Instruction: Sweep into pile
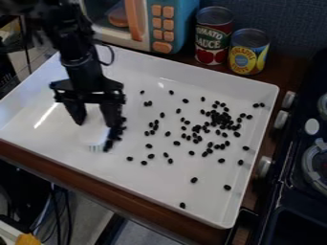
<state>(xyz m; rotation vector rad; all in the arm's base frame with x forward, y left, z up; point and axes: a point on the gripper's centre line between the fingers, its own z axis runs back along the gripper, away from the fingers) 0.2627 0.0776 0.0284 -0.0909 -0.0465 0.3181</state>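
Sweeping seems the present step: the fingers [112, 115] clasp a white brush [96, 135]; next move should push the beans [224, 118] right of them together.

The wall [284, 24] at the back is dark blue-gray. The table [96, 188] is brown wood. A blue and white toy microwave [182, 21] sits at the back, with orange buttons [162, 27]. Just beside it are two cans, a red and green one [213, 38] and a yellow and blue one [248, 55]. A black stove [287, 191] with pale knobs [281, 119] is on the right side. Black cords [57, 215] hang down low, over a gray floor [137, 234].
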